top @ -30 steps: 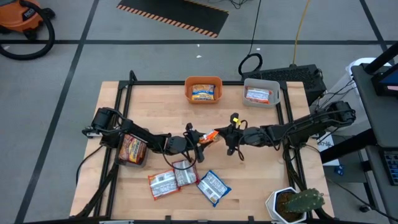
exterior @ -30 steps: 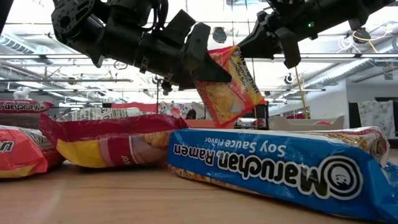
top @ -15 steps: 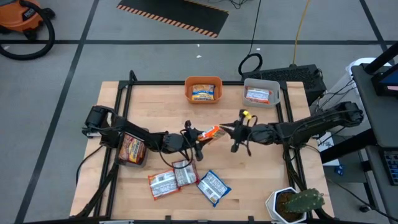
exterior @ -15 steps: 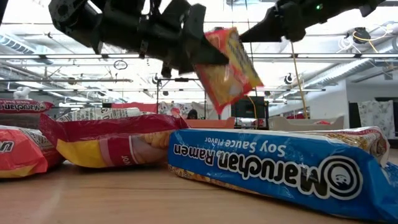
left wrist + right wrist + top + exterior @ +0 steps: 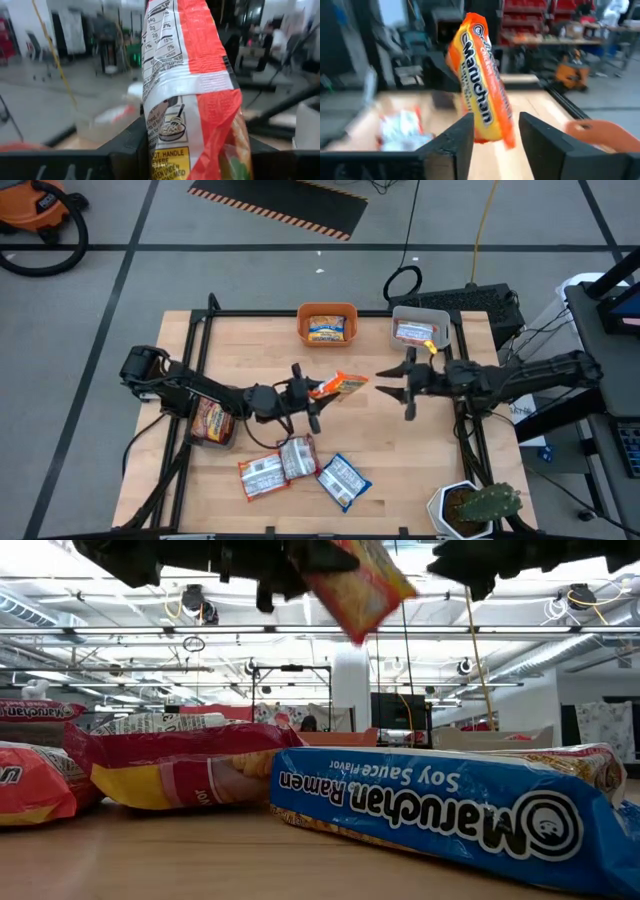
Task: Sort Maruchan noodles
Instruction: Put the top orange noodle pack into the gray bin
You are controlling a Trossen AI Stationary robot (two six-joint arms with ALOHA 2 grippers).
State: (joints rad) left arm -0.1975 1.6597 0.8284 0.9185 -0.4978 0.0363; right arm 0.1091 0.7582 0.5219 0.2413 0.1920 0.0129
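Above the middle of the table (image 5: 240, 340), an orange Maruchan packet (image 5: 338, 386) hangs in the air, clamped by the left gripper (image 5: 311, 393). The packet's long axis runs steeply up and down, its lower end hanging below the left fingers; in the low view the packet (image 5: 358, 582) is cut off by the upper edge. The left wrist view shows only its back panel (image 5: 190, 100), with the gripped part hidden between the dark fingers. The right gripper (image 5: 392, 384) hovers just beside the packet, apart from it, its fingers (image 5: 447, 145) spread wide and holding nothing.

Near the front edge lie three more packets: two silver-red ones (image 5: 275, 470) touching each other, and a blue-white one (image 5: 343, 480) just beside them. A dark red-brown packet (image 5: 211, 421) sits under the left arm, partly covered. At the far edge, an orange bin (image 5: 327, 311) and a grey bin (image 5: 420, 315) each hold one packet.
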